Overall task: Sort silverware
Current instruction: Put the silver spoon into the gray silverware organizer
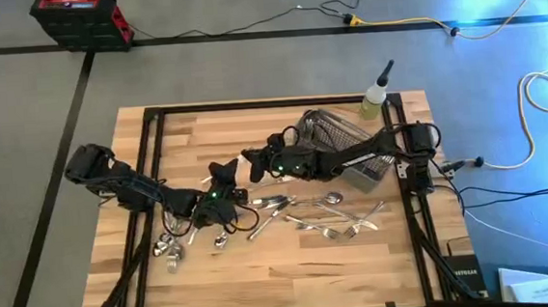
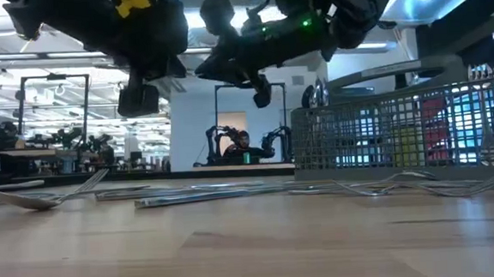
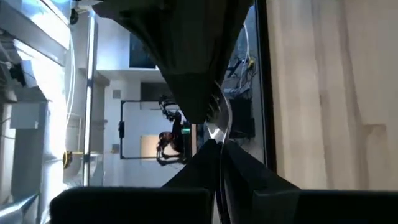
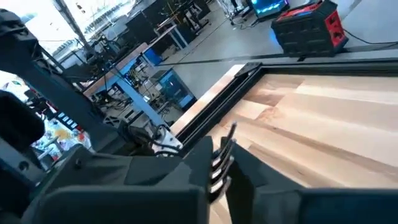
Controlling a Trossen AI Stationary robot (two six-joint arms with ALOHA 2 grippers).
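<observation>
Both dark two-finger grippers hung above the middle of the pale wooden butcher-block bench (image 1: 264, 280), both holding the same fork, so the step in hand looked like a handover from the left gripper to the right, not picking.

The left gripper (image 3: 214, 140) hovered left of centre, its jaws closed on a slim shiny metal fork (image 3: 219, 121) whose bright curved part showed between the fingers. The right gripper (image 4: 217, 163) reached from the right edge towards the bench's centre, its jaws clamped on the same slim silver fork (image 4: 225, 149) whose tines stuck out past the fingertips.

The rest of the loose silver-coloured forks and spoons (image 1: 332, 217) lay scattered across the middle of the bench, with a smaller cluster (image 1: 169, 246) nearer the left edge. The gray rectangular wire-mesh basket (image 1: 336, 135) stood near the far right corner, partly under the right arm.

The next move probably called for the left gripper to let go and the right arm alone to carry the fork to the basket and lower it handle-first before releasing.

The two grippers sat near each other, so their paths could cross. A yellow-green squeeze bottle with a dark nozzle (image 1: 374, 96) stood at the far right corner beside the basket, and the right arm's own forearm overhung the basket's opening.
</observation>
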